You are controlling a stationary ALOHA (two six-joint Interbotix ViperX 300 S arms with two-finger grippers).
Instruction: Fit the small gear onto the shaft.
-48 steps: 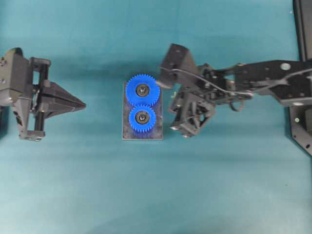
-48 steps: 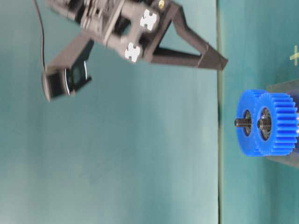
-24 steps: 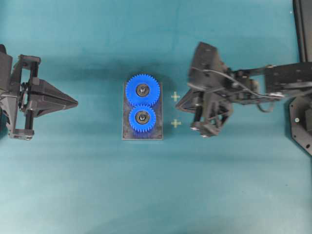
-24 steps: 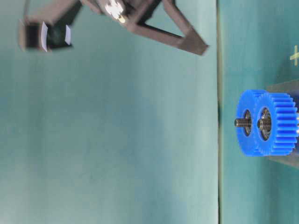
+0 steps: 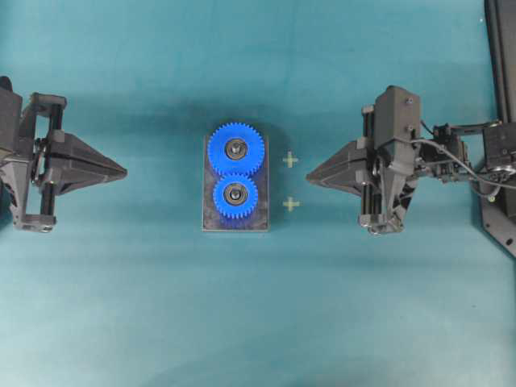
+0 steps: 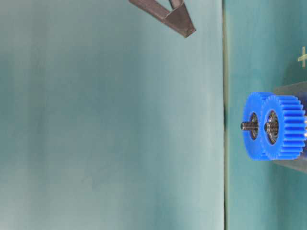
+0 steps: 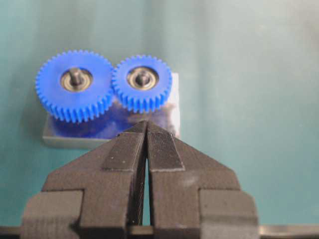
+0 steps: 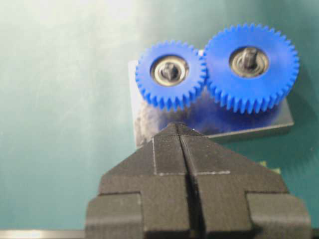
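Note:
The small gear (image 5: 235,196) (image 7: 142,82) (image 8: 171,73) sits on the shaft (image 8: 170,70), meshed with the larger blue gear (image 5: 235,149) (image 7: 75,84) (image 8: 250,66), both on the dark grey plate (image 5: 262,219) (image 8: 144,122). In the table-level view the two gears (image 6: 280,127) overlap and pin ends stick out at their centres. My left gripper (image 5: 126,171) (image 7: 146,122) is shut and empty, far left of the plate. On the other side, well right of the plate, my right gripper (image 5: 308,176) (image 8: 175,125) is shut and empty too. Both point at the gears.
Teal cloth covers the table. Two pale cross marks (image 5: 290,160) (image 5: 291,205) lie just right of the plate. Dark frame parts (image 5: 500,121) stand at the right edge. A fingertip (image 6: 184,28) shows at the top of the table-level view.
My right arm has pulled back to the right and turned level, its shut tip now pointing at the gears. My left gripper drew back left, then held. Gears unmoved.

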